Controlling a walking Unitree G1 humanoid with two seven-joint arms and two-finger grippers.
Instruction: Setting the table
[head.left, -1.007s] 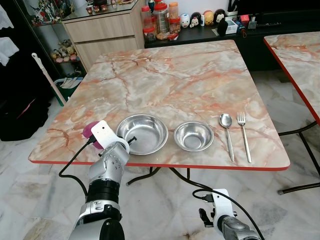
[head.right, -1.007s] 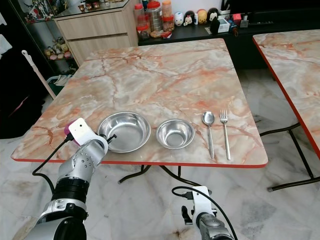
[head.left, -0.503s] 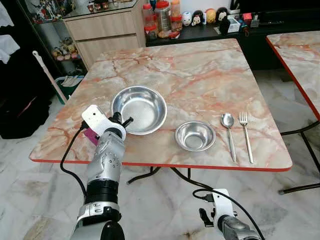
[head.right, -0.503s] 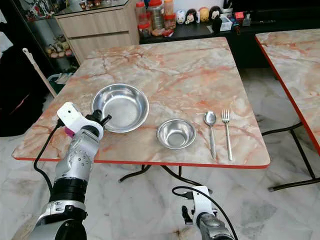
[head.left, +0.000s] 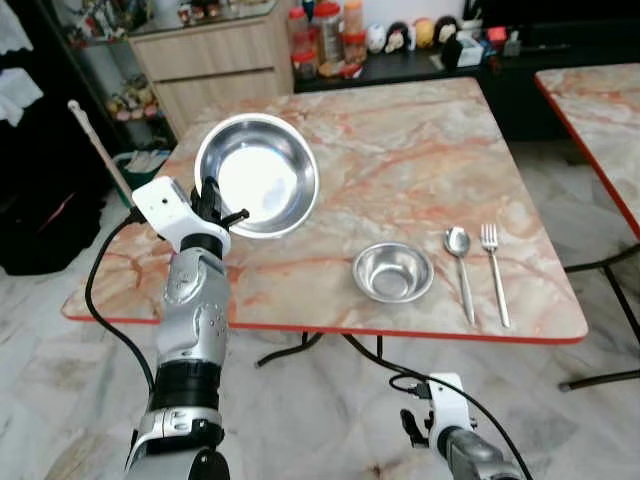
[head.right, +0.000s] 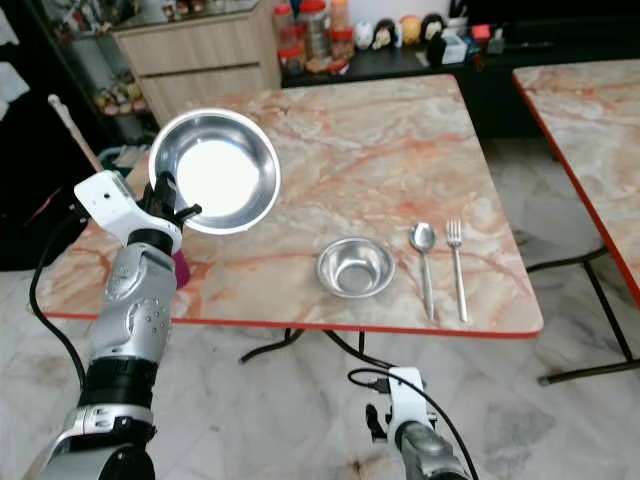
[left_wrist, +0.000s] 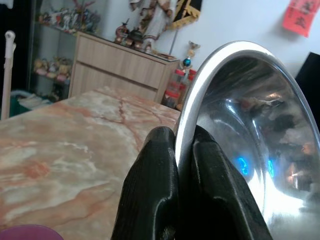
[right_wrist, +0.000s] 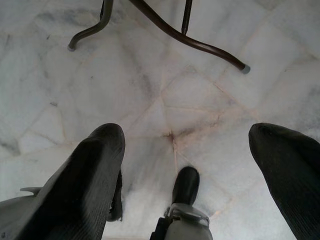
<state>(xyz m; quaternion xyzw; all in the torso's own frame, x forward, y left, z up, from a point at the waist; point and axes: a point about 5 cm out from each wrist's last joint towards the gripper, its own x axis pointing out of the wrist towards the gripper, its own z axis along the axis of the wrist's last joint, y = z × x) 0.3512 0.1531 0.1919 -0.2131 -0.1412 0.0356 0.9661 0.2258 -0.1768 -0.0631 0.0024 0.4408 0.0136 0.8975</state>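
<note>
Left pincer (head.left: 212, 196) pinching the rim of the big steel bowl (head.left: 257, 175), fingers (left_wrist: 155, 165) clamped either side of the edge. A second ago the bowl sat on the tabletop (head.left: 400, 150) beside the small bowl (head.left: 393, 271); now it's lifted clear and tilted, held above the near-left part. So pickup is done, placement is pending. Spoon (head.left: 458, 262) and fork (head.left: 492, 265) are unmoved, near right. Right pincer (right_wrist: 187, 150) hangs idle below the tabletop, fingers spread.

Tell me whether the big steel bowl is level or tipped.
Tipped. The left gripper pinches the large bowl's rim, holding it above the table with its inside facing the camera.
</note>
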